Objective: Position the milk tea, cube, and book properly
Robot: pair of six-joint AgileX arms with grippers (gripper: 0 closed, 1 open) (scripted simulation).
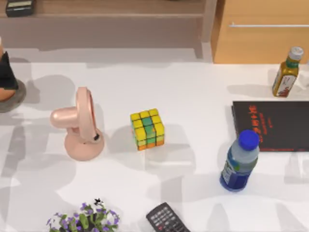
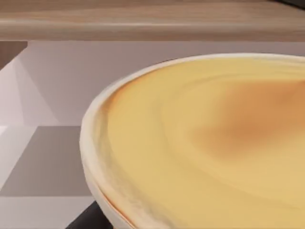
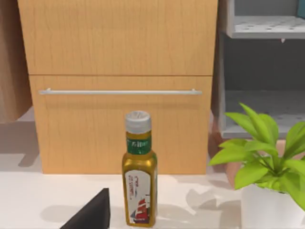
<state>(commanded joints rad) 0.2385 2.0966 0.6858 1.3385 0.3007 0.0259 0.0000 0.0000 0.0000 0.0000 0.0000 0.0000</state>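
The cube (image 1: pixel 147 128), mostly yellow with green and orange stickers, sits alone near the middle of the table. At the far left edge the peach-orange milk tea (image 1: pixel 4 93) shows in part, over a grey round base (image 1: pixel 17 100). A black shape there, seemingly my left gripper (image 1: pixel 7 72), lies against it. Very close in the left wrist view is a round yellow-orange surface (image 2: pixel 214 143) with a pale rim. The book is on the right.
A pink desk fan (image 1: pixel 79 123) stands left of the cube. On the right are a blue bottle (image 1: pixel 239 162), a flat black book with red lettering (image 1: pixel 277 125) and an olive-yellow bottle (image 1: pixel 287 72) (image 3: pixel 139 183). A remote (image 1: pixel 166 220) and purple flowers (image 1: pixel 84 220) lie at the front edge. A wooden cabinet (image 3: pixel 119 86) and a green plant (image 3: pixel 267 162) stand at the back.
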